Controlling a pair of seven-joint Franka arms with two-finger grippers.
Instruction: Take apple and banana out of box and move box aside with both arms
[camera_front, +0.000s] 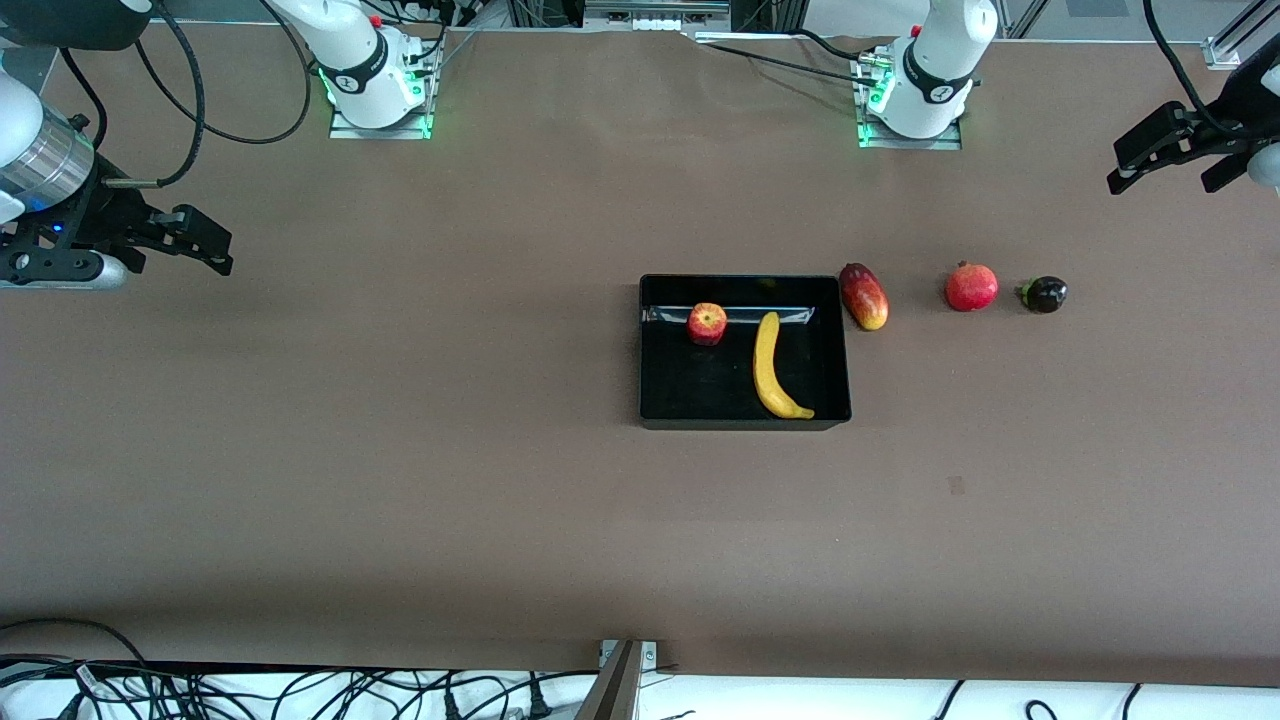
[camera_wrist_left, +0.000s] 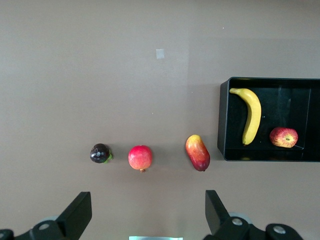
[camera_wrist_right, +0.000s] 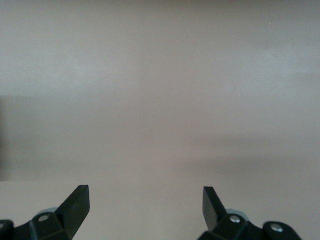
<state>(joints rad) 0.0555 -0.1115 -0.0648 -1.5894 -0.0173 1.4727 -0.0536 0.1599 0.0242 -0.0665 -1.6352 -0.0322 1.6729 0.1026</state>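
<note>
The black box (camera_front: 742, 422) sits at the table's middle. In it lie the red apple (camera_front: 707, 323) and the yellow banana (camera_front: 775, 367). A red-yellow mango (camera_front: 864, 296) lies just outside the box toward the left arm's end, then a red pomegranate (camera_front: 971, 287) and a dark purple fruit (camera_front: 1044, 294). My left gripper (camera_front: 1122, 165) is open and empty, up in the air at the left arm's end. Its wrist view (camera_wrist_left: 148, 210) shows the pomegranate (camera_wrist_left: 140, 157), mango (camera_wrist_left: 198, 152), dark fruit (camera_wrist_left: 100, 153), box (camera_wrist_left: 222, 120), banana (camera_wrist_left: 251, 114) and apple (camera_wrist_left: 283, 137). My right gripper (camera_front: 215, 250) is open and empty over bare table at the right arm's end (camera_wrist_right: 146, 205).
Both arm bases (camera_front: 378, 90) (camera_front: 915, 100) stand at the table's edge farthest from the front camera. Cables (camera_front: 300, 690) and a bracket (camera_front: 625, 680) lie along the nearest edge. A small mark (camera_front: 956, 485) is on the brown table.
</note>
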